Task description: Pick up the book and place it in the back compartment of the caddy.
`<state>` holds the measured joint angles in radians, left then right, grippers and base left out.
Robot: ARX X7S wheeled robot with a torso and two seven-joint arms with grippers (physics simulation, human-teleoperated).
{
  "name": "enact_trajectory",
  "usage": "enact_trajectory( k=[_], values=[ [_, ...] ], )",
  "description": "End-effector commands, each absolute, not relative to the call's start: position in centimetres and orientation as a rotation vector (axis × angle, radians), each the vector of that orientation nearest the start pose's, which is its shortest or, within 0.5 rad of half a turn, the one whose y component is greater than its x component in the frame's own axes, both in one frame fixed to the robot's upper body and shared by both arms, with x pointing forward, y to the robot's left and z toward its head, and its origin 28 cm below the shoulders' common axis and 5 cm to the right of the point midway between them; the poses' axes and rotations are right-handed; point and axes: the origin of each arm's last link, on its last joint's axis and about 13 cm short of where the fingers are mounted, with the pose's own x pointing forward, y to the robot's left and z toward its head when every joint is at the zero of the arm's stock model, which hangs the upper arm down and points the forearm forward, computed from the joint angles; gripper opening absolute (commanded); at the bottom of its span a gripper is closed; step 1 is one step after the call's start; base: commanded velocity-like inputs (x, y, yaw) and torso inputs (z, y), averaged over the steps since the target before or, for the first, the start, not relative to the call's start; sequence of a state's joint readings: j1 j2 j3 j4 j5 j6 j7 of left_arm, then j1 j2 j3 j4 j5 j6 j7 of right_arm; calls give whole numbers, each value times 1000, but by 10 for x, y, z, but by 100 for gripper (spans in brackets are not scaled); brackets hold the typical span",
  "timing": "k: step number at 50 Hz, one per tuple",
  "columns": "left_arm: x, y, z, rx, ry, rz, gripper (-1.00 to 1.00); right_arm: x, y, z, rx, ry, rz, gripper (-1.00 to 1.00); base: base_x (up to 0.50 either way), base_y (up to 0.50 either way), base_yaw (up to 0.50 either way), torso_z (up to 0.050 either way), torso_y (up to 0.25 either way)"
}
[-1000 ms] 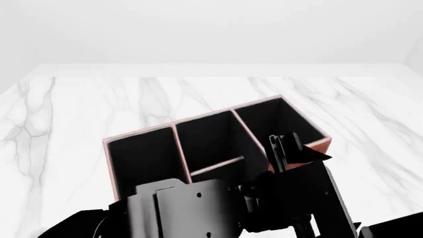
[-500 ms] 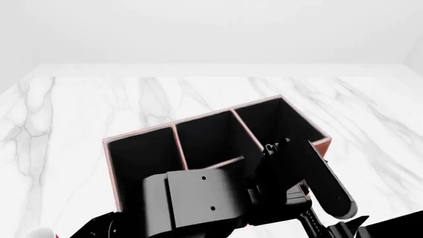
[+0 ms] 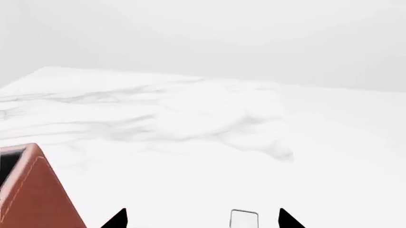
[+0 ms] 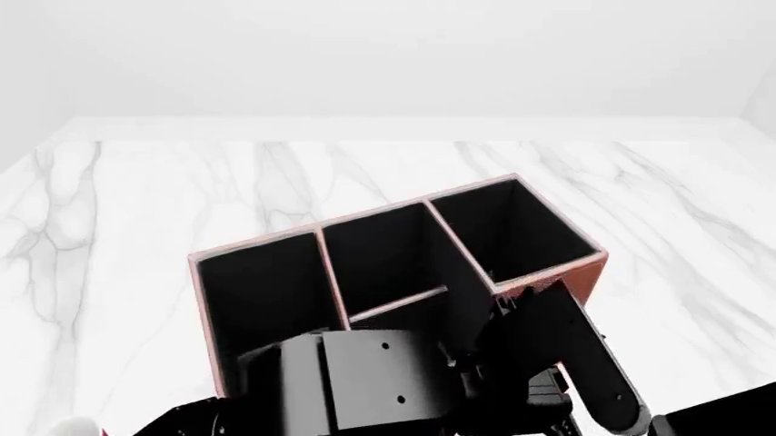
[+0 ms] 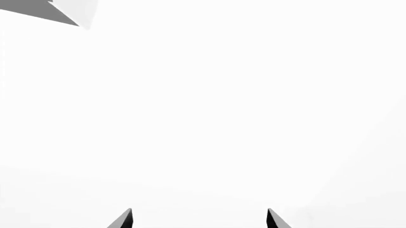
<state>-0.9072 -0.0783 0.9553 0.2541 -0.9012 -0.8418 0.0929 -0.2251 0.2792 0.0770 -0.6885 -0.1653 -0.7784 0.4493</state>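
While grippers gape, caddy (image 4: pixel 522 272) reddish-brown (blk cells)

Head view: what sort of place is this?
Likely a bare simulated tabletop test scene, not a real room: a white marble table, featureless white walls, and a single reddish-brown caddy with black-lined cells. The book's end is visible in the left wrist view.

A: The worktop (image 4: pixel 182 191) looks like polished white marble with grey veins, smooth throughout.

B: The caddy (image 4: pixel 591 269) looks like reddish-brown leather outside, matt black inside, rims pale pink.

A: And the arms?

B: Matt black, plastic-looking.
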Motion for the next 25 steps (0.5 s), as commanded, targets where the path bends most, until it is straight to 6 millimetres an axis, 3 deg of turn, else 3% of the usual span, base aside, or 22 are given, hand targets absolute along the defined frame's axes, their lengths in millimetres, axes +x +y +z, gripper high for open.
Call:
enact_trajectory(
  k=[1, 25],
  values=[
    [237, 43, 171, 139, 203, -1436, 100, 127, -128, 167, -179, -1311, -193, 100, 0, 0, 0, 0, 0],
    [231, 35, 149, 73, 328, -1391, 100, 128, -128, 168, -181, -1308, -198, 100, 0, 0, 0, 0, 0]
  ],
)
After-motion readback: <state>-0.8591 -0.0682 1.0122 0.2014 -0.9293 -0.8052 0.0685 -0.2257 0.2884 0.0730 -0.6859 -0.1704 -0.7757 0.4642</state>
